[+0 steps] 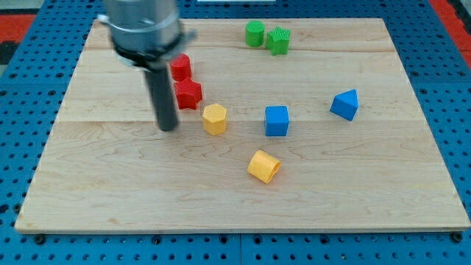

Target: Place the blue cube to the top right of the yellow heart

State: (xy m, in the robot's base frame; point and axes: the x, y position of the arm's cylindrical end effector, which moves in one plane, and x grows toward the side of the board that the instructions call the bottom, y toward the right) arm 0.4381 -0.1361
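Observation:
The blue cube (277, 121) sits near the middle of the wooden board (368, 199). The yellow heart (264, 166) lies just below it and slightly to the view's left, with a small gap between them. My tip (168, 128) rests on the board well to the left of both. It is left of a yellow hexagonal block (214, 118) and just below-left of a red star-shaped block (188, 94), touching neither.
A second red block (181, 67) sits above the red star, partly behind the rod. A blue triangular block (344, 104) lies right of the cube. A green cylinder (255, 34) and a green star-shaped block (278, 40) stand at the top.

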